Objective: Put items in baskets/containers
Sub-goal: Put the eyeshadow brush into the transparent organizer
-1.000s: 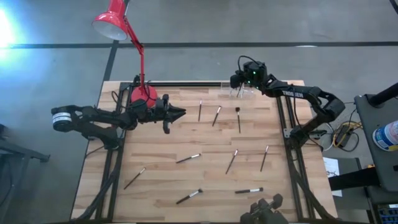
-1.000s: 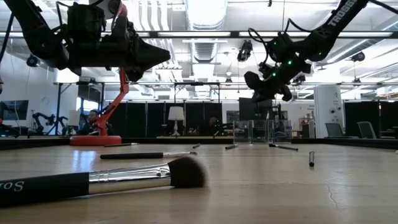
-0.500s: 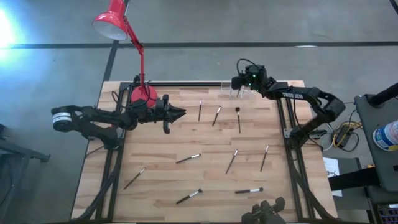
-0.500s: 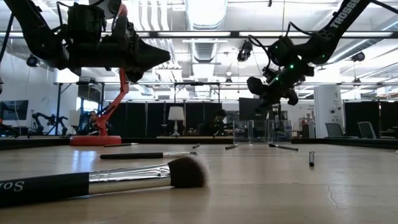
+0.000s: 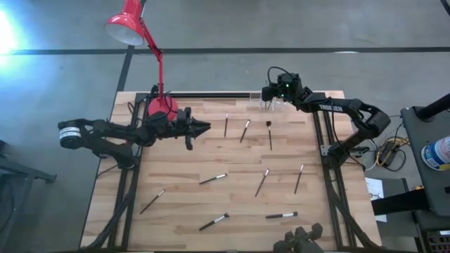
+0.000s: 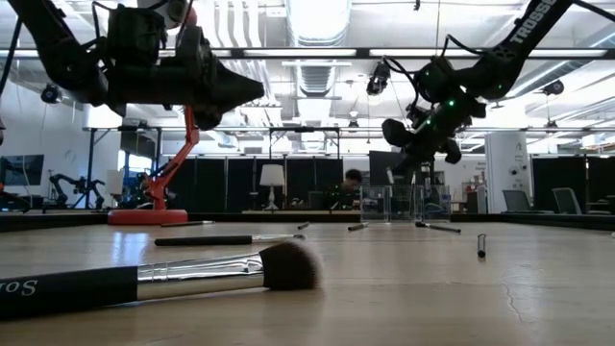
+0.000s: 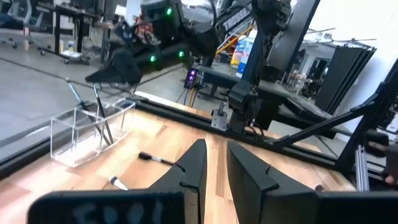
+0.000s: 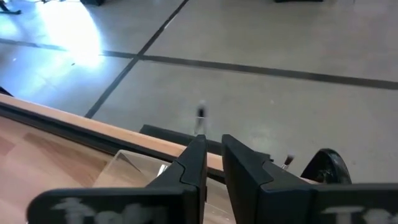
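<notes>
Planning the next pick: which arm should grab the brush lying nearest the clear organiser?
Right, probably. The right gripper hangs over the clear organiser, with that brush just in front. The left gripper hovers by the red lamp, farther away.

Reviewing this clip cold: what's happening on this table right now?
The right gripper hovers over the clear organiser at the table's far edge, where a few brushes already stand. The left gripper waits above the table near the red lamp, empty. Nine makeup brushes lie scattered on the wooden table.
</notes>
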